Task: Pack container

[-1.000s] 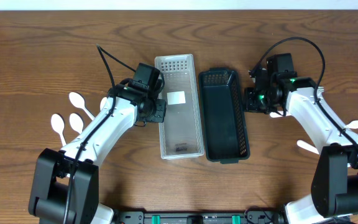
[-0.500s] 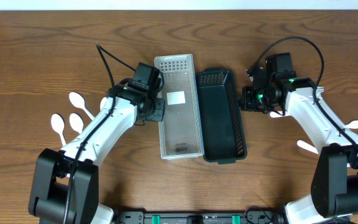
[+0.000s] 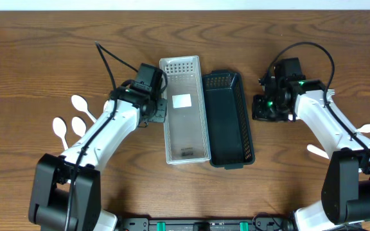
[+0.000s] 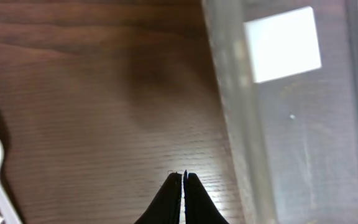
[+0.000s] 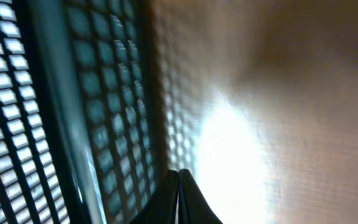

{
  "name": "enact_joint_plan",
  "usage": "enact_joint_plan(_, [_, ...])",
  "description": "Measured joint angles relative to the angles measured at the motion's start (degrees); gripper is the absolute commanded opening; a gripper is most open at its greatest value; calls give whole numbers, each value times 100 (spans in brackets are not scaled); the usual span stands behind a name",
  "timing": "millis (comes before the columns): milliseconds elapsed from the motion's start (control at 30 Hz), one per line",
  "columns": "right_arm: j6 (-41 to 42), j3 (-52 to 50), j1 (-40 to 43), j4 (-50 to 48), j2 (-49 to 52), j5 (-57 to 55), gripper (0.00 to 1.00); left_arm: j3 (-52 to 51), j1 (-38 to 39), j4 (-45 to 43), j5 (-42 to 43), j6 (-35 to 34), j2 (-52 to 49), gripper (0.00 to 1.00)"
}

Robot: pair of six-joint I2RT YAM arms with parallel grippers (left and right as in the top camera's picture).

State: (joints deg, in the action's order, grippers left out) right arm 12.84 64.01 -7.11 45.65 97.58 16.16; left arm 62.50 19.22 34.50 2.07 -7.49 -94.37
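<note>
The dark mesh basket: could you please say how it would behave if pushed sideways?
Empty and perforated, the dark mesh basket is probably light and should slide easily on the wooden table. Long and narrow, it may pivot if pushed near one end. It seems to touch the clear bin, which might shift too.

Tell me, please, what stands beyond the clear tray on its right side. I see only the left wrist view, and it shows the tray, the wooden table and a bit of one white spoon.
Observer: A dark basket lies along the right side of the clear tray, side by side, with no gap that I can see.
Operator: How many spoons are there in all, and is any packed already?
Observer: Four white spoons lie on the table to the left of the tray; none is in a container.
</note>
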Motion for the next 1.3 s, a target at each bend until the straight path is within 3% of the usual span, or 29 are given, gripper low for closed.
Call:
enact_joint_plan(267, [203,0,-11,658,0,186,5,0,-378,-2,-101,0,579,6])
enact_joint_plan(767, [160,0,-181,680,0,1355,9,0,-564,0,-103,0,916,7])
enact_joint_plan(900, [166,0,-181,608,0,940,17,0,-564,0,-103,0,916,7])
enact_joint_plan(1000, [166,0,-175,459,0,396,30,-2,-564,24,-101,0,920,7])
enact_joint_plan(1133, [116,4,-57,188,0,-225,42,0,-564,197,-101,28,1003,24])
enact_joint_plan(1200, [127,57,48,179,4,-461,53,0,-564,317,-101,35,1152,45])
enact_joint_plan(1233, [94,144,142,210,17,-590,64,-2,-562,398,-105,50,1266,55])
enact_joint_plan(1300, [-90,450,332,328,46,-791,68,-2,-564,579,-101,31,1561,62])
